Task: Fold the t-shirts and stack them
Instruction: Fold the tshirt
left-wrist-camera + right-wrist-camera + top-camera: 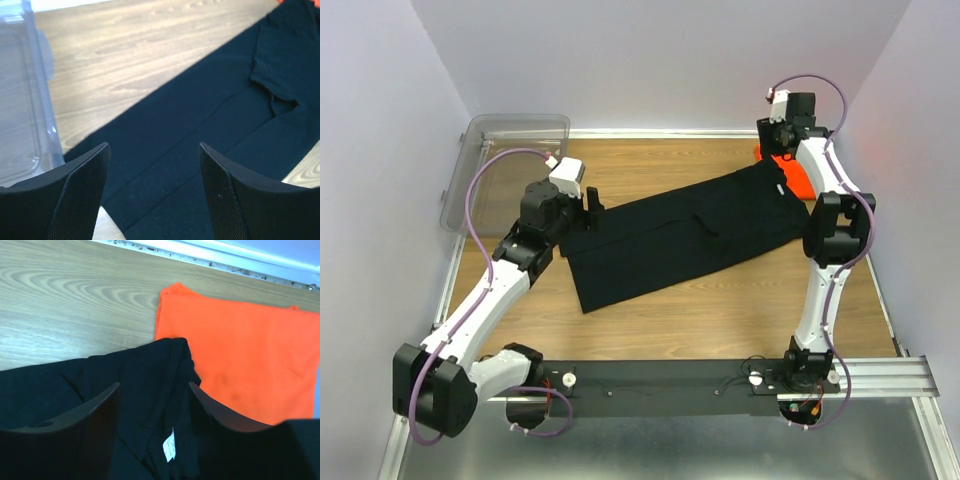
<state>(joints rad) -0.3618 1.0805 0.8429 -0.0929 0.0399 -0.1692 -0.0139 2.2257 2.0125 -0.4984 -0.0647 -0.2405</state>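
The black t-shirt [680, 235] lies folded lengthwise in a long strip across the wooden table, running from near left to far right. It also shows in the left wrist view [200, 130] and the right wrist view [140, 380], where a white label sits by its collar. The orange t-shirt [788, 172] lies folded at the far right, partly behind the right arm, and shows plainly in the right wrist view [240, 355]. My left gripper [590, 205] is open and empty above the strip's left end. My right gripper [782, 135] is open and empty above the collar end.
A clear plastic bin [510, 165] stands at the far left, its edge beside the left gripper in the left wrist view [30, 100]. A black rail [670, 385] with the arm bases runs along the near edge. Walls close in the sides and back.
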